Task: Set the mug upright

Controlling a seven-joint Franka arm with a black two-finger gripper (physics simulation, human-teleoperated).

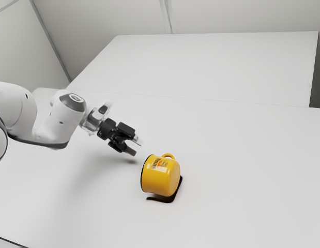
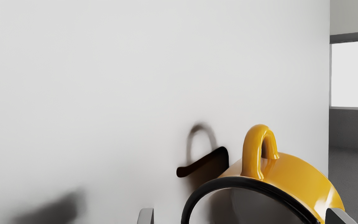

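The mug [image 1: 162, 178] lies on its side on the white table [image 1: 242, 144], its yellow body tipped over and its mouth facing the claw [image 1: 135, 146]. The handle [image 2: 250, 152] arches up from the uppermost side, and a black rim [image 2: 244, 181] rings the mouth, past which the grey inside shows. The claw is spread wide with nothing in its grasp, near the mug on the exterior view's left of it. One fingertip overlaps the mug's side in the wrist view, though the two seem to be apart. A dark shadow [image 1: 167, 198] falls on the table beside the mug.
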